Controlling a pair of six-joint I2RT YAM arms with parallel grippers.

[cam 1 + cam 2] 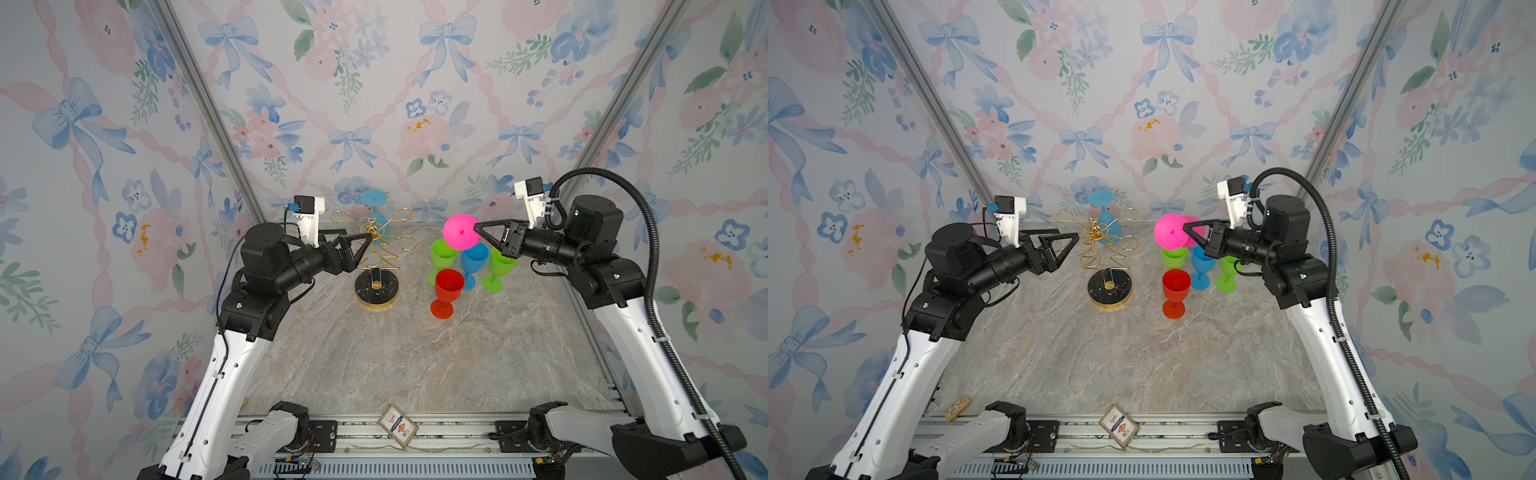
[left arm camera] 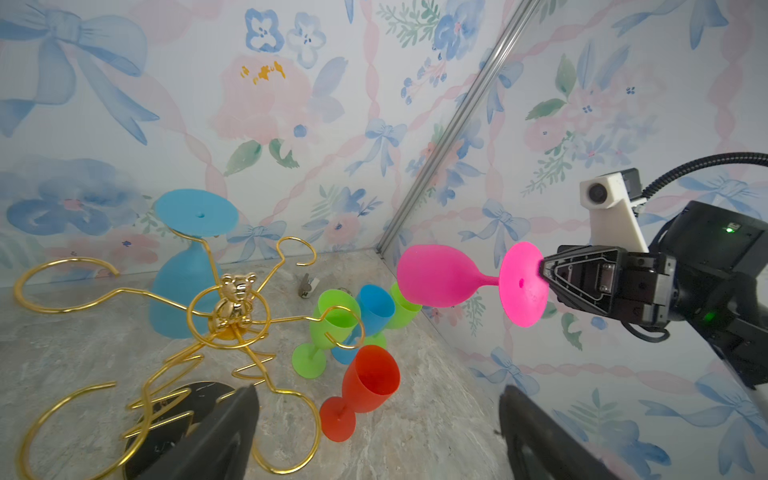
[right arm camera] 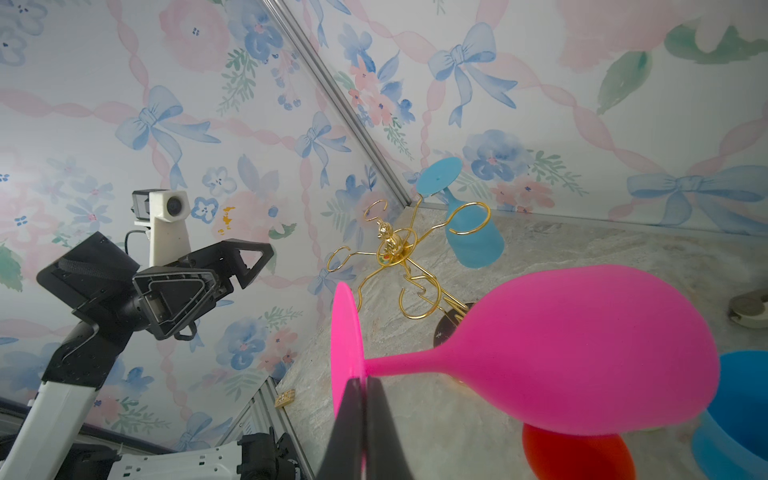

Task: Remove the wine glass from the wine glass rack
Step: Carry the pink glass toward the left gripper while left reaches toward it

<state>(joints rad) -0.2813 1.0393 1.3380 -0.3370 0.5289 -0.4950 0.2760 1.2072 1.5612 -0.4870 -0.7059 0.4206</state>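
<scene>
six wine glasses in all: one pink glass (image 1: 460,232), one red glass (image 1: 449,286), two green, a left green glass (image 1: 443,255) and a right green glass (image 1: 498,268), and two blue, a standing blue glass (image 1: 473,259) and a hanging blue glass (image 1: 375,198). one wine glass rack (image 1: 365,291) with six looped arms. two small flat boxes at the near edge: a middle box (image 1: 397,426) and a left box (image 1: 957,407)

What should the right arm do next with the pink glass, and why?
Probably bring it to the open left gripper, still sideways, for a handover. The right gripper pinches the pink glass by its foot, sideways in the air, clear of the rack but over a green glass and the standing blue glass.
</scene>
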